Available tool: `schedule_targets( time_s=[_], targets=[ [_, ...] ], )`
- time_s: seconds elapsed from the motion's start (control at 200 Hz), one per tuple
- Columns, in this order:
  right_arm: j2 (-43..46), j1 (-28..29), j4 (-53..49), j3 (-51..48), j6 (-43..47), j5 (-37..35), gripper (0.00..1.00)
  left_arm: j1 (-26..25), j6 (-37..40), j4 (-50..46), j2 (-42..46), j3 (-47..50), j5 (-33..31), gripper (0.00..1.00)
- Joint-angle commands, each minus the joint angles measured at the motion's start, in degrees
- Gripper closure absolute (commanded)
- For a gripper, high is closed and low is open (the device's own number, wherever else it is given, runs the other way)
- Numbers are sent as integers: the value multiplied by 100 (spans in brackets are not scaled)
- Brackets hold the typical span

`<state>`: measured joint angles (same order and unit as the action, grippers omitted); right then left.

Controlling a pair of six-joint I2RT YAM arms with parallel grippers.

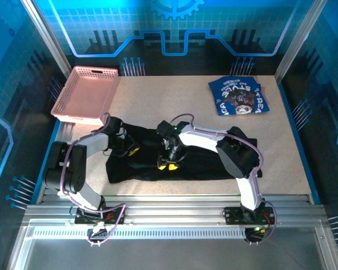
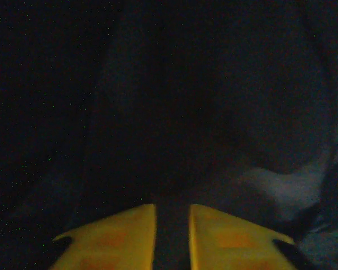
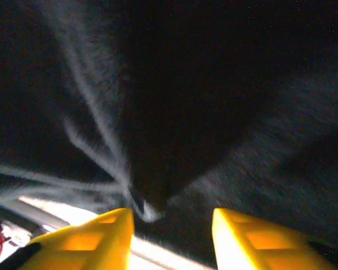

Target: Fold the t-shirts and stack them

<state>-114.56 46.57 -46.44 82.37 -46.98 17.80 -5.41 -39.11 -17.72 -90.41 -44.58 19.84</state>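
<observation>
The left claw is pressed low into dark cloth, its yellow pads only a narrow slot apart. The slot is as black as everything around it, so I cannot tell whether a layer of fabric is pinched there or the slot is bare. The right claw stands clearly apart. A raised ridge of cloth comes to a point just ahead of the gap, and pale bench shows between the fingertips, so nothing is clamped in it.

From above, both claws sit on the black t-shirt, the left near its left end and the right near the middle of the front edge. The shirt lies spread wide across the near part of the bench, rumpled rather than squared. Two claws set apart along one garment suits lifting or carrying an edge evenly, so that the cloth folds over in a straight line and does not bunch.

The blue t-shirt lies at the far right of the bench, well apart from the black one, already a compact folded packet with its printed side up. It probably marks the spot where the stack will go. The pink basket sits at the far left corner, away from both shirts.

By this layout the black shirt is only partly folded, and stacking is not yet done
</observation>
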Motion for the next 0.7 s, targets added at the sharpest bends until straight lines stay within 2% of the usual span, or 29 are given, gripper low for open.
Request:
schedule_targets(
  time_s=[0.0,0.055,0.11,0.24,0.36,0.45,0.585,0.695],
  targets=[
    [845,-281,-428,42,229,-274,51,14,-170,-210,656,-422,275,63],
    [1131,-402,-586,-2,384,-431,49,5,-193,-377,970,-546,307,55],
    [1451,-582,-727,-119,555,-636,41,5,-166,-611,1297,-636,217,48],
    [2213,-1247,-767,-693,955,-951,25,14,-129,-1234,1789,-647,24,42],
    [2931,-2154,-576,-1406,1341,-990,15,-70,-273,-1325,1980,-405,22,42],
    [3287,-2920,-540,-1904,1572,-985,12,-288,-342,-1252,1941,-309,-130,41],
    [3463,-3841,-428,-2508,1885,-883,12,-711,-548,-1084,1442,-302,-398,43],
    [3403,-4305,-196,-2830,2084,-903,13,-878,-781,-1045,975,-298,-755,51]
  ],
)
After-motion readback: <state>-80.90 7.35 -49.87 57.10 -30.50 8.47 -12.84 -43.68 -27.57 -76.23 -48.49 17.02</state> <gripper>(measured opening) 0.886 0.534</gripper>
